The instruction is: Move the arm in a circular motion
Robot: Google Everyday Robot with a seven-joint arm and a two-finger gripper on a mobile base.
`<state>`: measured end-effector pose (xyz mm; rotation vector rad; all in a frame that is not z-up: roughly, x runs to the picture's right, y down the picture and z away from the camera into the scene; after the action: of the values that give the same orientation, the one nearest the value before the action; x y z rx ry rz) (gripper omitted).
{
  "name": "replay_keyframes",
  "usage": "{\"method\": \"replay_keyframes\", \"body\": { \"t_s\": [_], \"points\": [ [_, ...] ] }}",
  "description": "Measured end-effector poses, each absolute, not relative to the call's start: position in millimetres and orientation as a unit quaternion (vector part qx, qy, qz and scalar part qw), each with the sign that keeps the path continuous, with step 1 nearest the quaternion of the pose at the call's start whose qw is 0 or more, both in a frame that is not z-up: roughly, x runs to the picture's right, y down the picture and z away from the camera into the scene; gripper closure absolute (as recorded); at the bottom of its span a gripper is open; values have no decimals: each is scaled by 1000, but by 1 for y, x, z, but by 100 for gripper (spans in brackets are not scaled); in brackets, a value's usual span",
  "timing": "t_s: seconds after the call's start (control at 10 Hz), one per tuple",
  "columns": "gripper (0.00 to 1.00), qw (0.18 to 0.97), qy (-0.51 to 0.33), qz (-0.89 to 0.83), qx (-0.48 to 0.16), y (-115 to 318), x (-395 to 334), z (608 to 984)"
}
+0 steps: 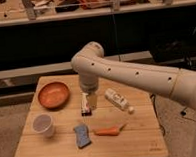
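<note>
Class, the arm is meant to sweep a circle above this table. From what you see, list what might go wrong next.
1. The claw hangs high over the snack bar; a sweep may knock it only if the arm dips.
2. The white bottle lies on its side below and beside the claw and might roll if clipped.
3. The arm spans the table, so if it dips the wooden bowl could be hit too.
</note>
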<state>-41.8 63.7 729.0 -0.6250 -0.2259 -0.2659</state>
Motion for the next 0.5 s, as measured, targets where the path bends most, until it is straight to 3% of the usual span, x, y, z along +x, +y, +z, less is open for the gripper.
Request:
{"method": "replay_keyframes", "body": {
  "t_s": [0.1, 0.5],
  "points": [
    [20, 936, -117, -126, -307, 51, -29, 759],
    [20, 937, -119, -104, -311, 31, 54, 812]
  ]
}}
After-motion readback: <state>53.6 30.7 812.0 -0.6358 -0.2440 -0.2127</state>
